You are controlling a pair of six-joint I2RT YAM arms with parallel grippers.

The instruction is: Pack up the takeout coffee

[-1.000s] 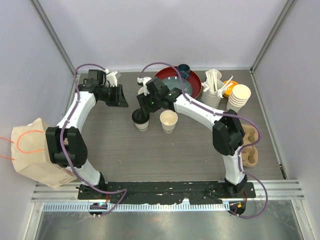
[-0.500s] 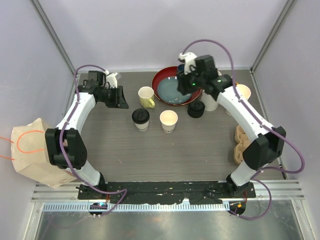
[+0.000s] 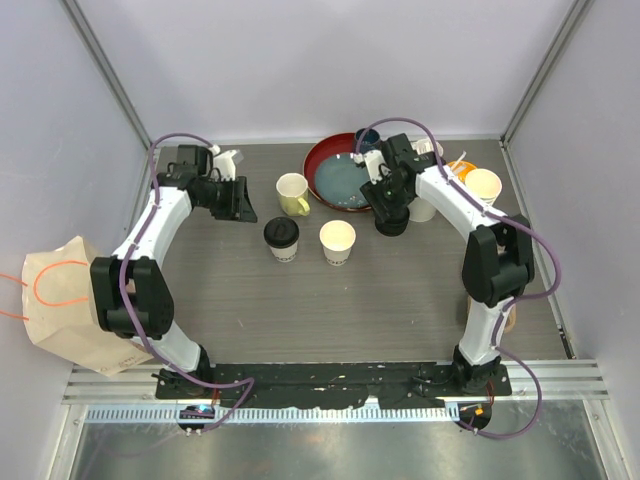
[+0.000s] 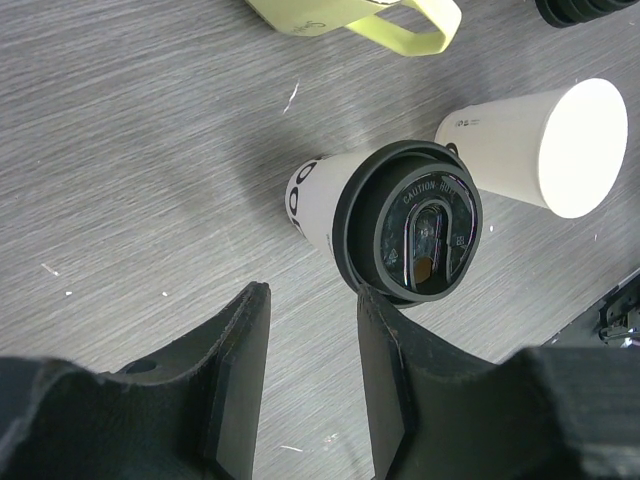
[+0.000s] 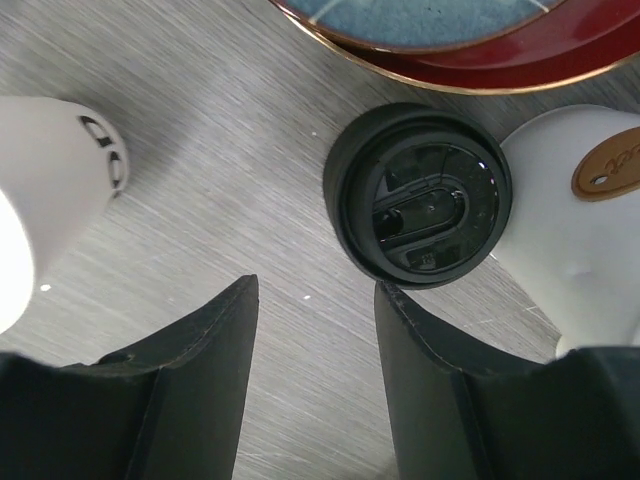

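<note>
Takeout coffee cup [image 4: 400, 225], lidded and upright on the desk [image 4: 130, 150], just past the fingertips of the left end effector [image 4: 310, 375]. "CAUTION HOT" moulded into its lid; black lettering on the cup wall unreadable. That end effector empty, jaws parted. Beyond, second paper cup [image 4: 500, 125], open-topped, then yellow mug [image 4: 345, 15]. Farther off, right end effector [image 5: 315, 370] likewise parted, gripping nothing. Loose black lid [image 5: 420, 195] directly ahead of it, white holder [image 5: 585, 200] with an unreadable tan tag just beside, red plate [image 5: 470, 55] past both.
</note>
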